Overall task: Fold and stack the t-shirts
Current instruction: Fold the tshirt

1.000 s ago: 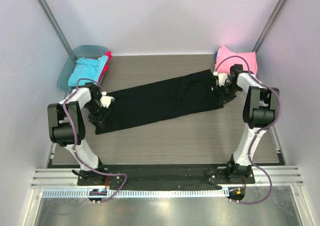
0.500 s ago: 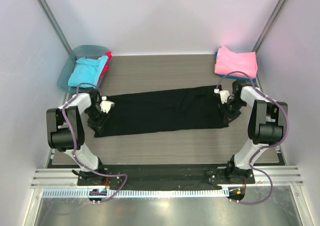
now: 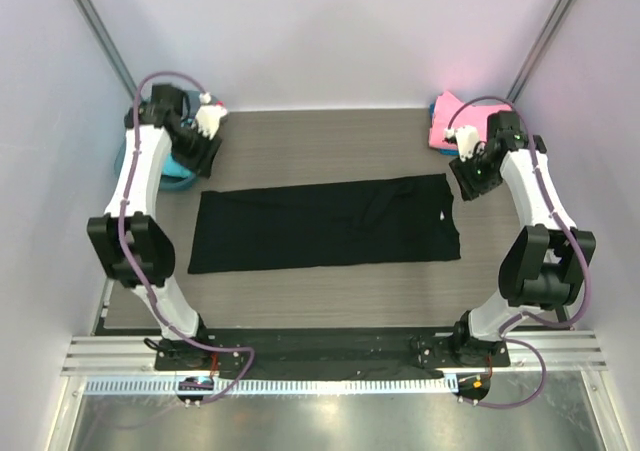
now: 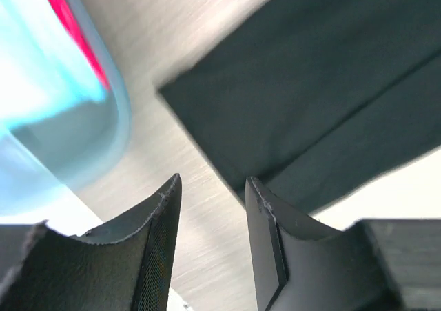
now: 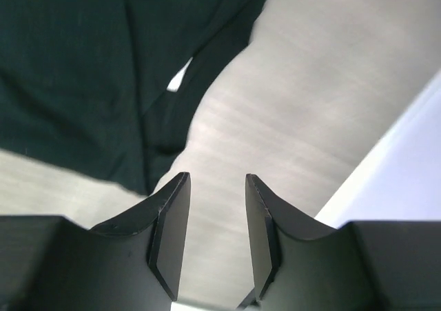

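Teal tub (image 4: 118,128) and its t-shirts (image 4: 38,76), blurred at the left wrist (from above, mostly behind the left arm (image 3: 137,176))

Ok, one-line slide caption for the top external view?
Black t-shirt lies folded into a long strip on the table; left gripper and right gripper hover open near its ends.

— What is the black tee (image 3: 320,226) made of?
— Matt cloth, soft, lying mostly smooth with faint creases. The pink tee (image 3: 442,121), upper right, is cloth too.
— The table (image 3: 330,141)?
— Grey-brown, wood-grain look, dull sheen.
— The tub (image 4: 118,135), left in the left wrist view?
— Translucent teal plastic, glossy.
— The fingers (image 5: 167,232)?
— Matt black, finely grained. The rail (image 3: 110,356), lower left, is pale brushed metal.
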Available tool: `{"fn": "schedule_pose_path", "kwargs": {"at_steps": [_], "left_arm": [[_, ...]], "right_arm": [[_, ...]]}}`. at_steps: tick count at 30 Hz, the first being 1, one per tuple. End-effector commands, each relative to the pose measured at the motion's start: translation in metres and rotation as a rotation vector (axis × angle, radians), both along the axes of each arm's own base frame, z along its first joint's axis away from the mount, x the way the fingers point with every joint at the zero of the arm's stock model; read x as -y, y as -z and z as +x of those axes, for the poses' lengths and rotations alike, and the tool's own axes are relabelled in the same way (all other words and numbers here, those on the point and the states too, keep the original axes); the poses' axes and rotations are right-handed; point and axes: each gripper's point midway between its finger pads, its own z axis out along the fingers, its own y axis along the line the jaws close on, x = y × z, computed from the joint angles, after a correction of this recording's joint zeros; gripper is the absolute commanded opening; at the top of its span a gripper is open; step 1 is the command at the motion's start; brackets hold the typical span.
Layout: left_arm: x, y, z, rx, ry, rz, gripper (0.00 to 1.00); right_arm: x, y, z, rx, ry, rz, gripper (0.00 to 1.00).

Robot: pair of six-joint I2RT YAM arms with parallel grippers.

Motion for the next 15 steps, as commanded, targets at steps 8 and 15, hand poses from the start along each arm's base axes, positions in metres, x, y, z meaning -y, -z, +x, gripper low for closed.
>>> {"fn": "schedule_pose_path", "kwargs": {"at_steps": [8, 15], "left_arm": [[0.184, -0.016, 0.098, -0.083, 0.093, -0.559, 0.38], [0.253, -0.004, 0.166, -0.032, 0.036, -0.877, 0.33]], "right_arm": [[-0.054, 0.005, 0.026, 0.029, -0.209, 0.221, 0.38], [-0.077, 0.025, 0.022, -0.039, -0.291, 0.261, 0.35]]}}
